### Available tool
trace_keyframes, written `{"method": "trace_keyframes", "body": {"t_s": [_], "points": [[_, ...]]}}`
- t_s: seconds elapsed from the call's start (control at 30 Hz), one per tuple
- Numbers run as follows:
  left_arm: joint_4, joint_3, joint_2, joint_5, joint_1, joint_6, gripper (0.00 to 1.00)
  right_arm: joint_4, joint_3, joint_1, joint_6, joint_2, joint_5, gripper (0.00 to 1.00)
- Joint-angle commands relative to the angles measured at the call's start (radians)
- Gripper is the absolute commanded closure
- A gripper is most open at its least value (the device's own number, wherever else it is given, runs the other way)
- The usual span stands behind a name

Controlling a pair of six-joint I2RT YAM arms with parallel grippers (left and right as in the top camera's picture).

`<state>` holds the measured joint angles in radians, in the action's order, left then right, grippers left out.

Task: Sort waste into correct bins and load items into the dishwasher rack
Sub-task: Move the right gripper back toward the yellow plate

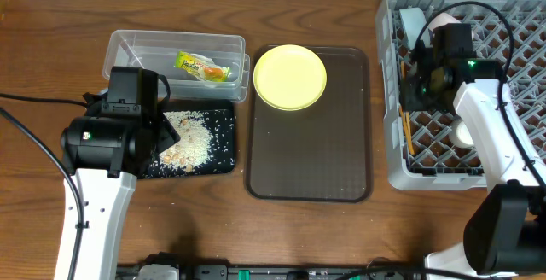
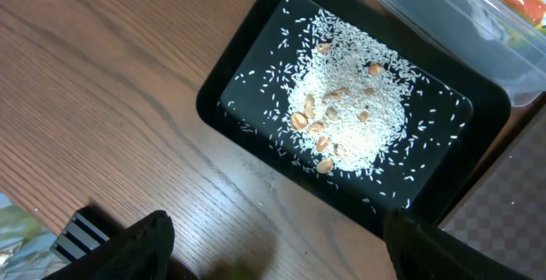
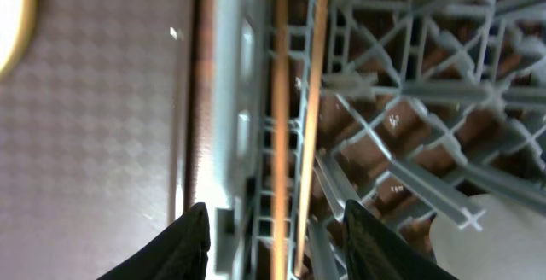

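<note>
Step judged: loading of chopsticks (image 3: 279,143) into dishwasher rack (image 1: 392,84), release stage. Pair seen on rack floor beside side wall, long axis parallel to wall; tip end not discernible. Right gripper (image 3: 275,216) parted, nothing clasped. Left gripper (image 2: 277,224) spread, empty. Next: right arm to be lifted clear, yellow plate (image 1: 290,77) fetched.

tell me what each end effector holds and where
Nothing is held. The right end effector stands open astride the chopsticks in the rack; the left end effector is open, empty.

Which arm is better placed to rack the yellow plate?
Right, probably: the right gripper hangs open over the rack, where the yellow plate goes; the left gripper is over the black tray.
</note>
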<state>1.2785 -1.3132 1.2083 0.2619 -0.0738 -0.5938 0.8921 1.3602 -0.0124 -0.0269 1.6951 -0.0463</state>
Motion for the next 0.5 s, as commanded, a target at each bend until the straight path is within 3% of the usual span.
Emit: {"method": "trace_keyframes", "body": {"t_s": [0.0,0.27,0.47], "points": [[0.004,-0.005,0.000,0.012,0.003,0.016,0.19,-0.029,0.085,-0.054,0.030,-0.003,-0.042,0.50],[0.004,-0.005,0.000,0.012,0.003,0.016,0.19,-0.209,0.098,-0.257,0.176,0.034,-0.066,0.42],[0.004,-0.005,0.000,0.012,0.003,0.016,0.18,-0.286,0.098,-0.370,0.389,0.159,0.080,0.42]]}}
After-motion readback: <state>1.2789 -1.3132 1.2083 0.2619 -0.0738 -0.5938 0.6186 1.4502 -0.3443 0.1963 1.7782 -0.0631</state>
